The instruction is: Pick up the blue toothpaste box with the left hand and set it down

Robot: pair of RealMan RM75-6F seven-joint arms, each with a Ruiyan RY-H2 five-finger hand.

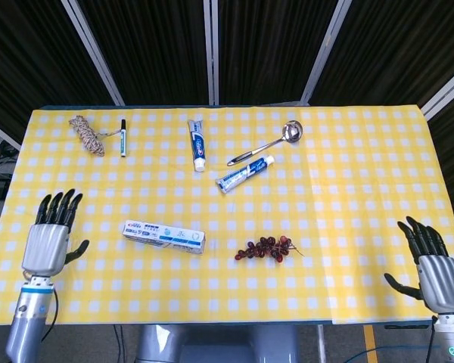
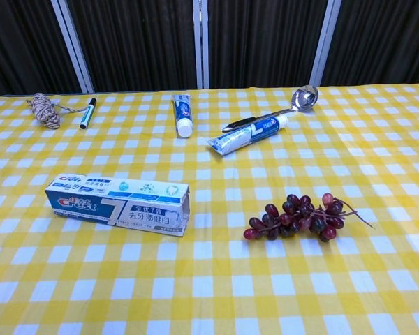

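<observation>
The blue and white toothpaste box (image 1: 164,236) (image 2: 117,204) lies flat on the yellow checked tablecloth, left of centre, with nothing touching it. My left hand (image 1: 51,234) hovers well to the left of the box near the table's left edge, fingers spread and empty. My right hand (image 1: 433,262) is at the front right corner, fingers apart, holding nothing. Neither hand shows in the chest view.
A bunch of dark grapes (image 1: 268,248) lies right of the box. Further back lie two toothpaste tubes (image 1: 197,143) (image 1: 246,175), a metal ladle (image 1: 266,142), a marker pen (image 1: 123,137) and a coil of twine (image 1: 85,133).
</observation>
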